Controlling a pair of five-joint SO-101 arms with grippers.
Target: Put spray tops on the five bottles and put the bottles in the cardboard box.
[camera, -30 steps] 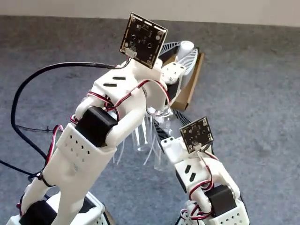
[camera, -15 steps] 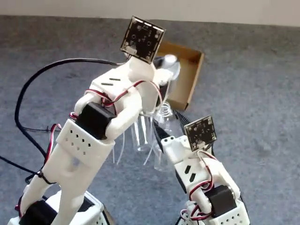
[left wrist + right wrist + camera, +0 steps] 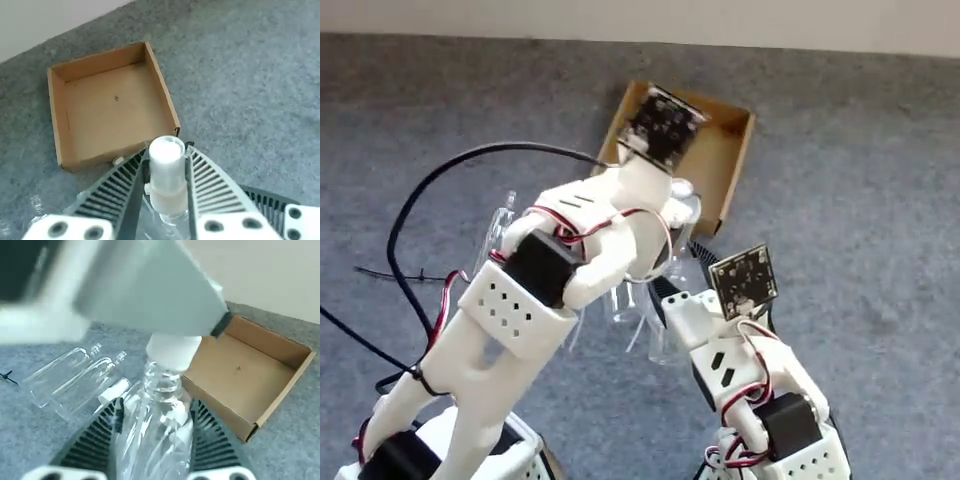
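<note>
In the left wrist view my left gripper is shut on a white spray top, held upright right over the neck of a clear bottle. My right gripper is shut on that bottle and holds it upright, with the spray top at its mouth. The open cardboard box lies just beyond, with nothing in it. In the high view the left gripper hangs above the right gripper, close to the box.
Two more clear bottles lie on the grey carpet beside the held one, with a loose white spray top near them. Another bottle shows behind the left arm. A black cable loops at the left.
My left arm has swung down and back from above the box, bringing the spray top onto the neck of the bottle. The right arm has held still.
</note>
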